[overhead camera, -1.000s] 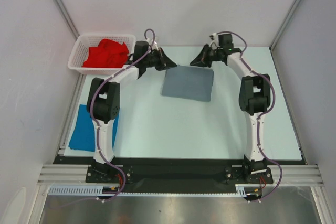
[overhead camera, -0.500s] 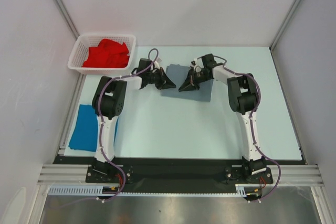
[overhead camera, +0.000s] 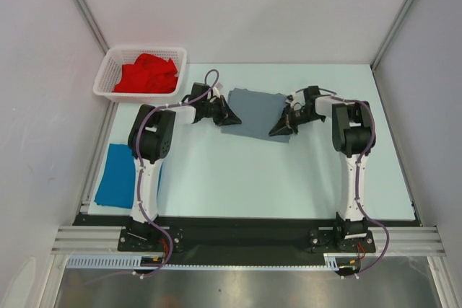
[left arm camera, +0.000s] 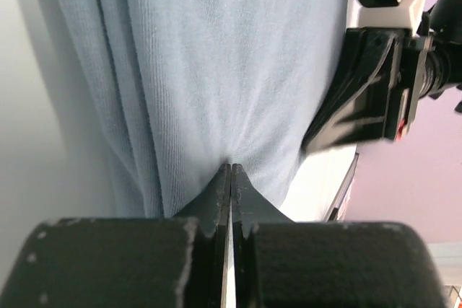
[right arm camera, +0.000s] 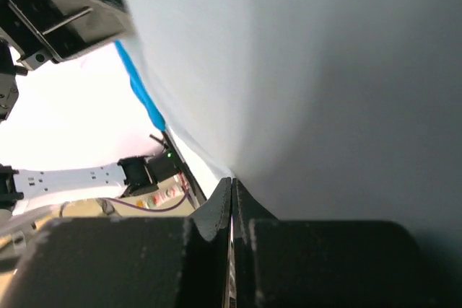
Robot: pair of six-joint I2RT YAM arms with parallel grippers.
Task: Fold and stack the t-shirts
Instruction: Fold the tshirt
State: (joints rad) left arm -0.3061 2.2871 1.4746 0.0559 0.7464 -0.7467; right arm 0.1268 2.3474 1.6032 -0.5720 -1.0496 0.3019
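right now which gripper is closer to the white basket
Left. The left gripper is at the grey t-shirt's left edge, the side towards the basket; the right gripper is at its right edge, farther off.

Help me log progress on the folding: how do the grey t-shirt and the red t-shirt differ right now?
The grey t-shirt lies folded flat on the table; the red t-shirt sits crumpled in the white basket. The grey t-shirt is pressed by the left pincer and the right pincer; nothing touches the red t-shirt. Both are plain, single-colour cloth.
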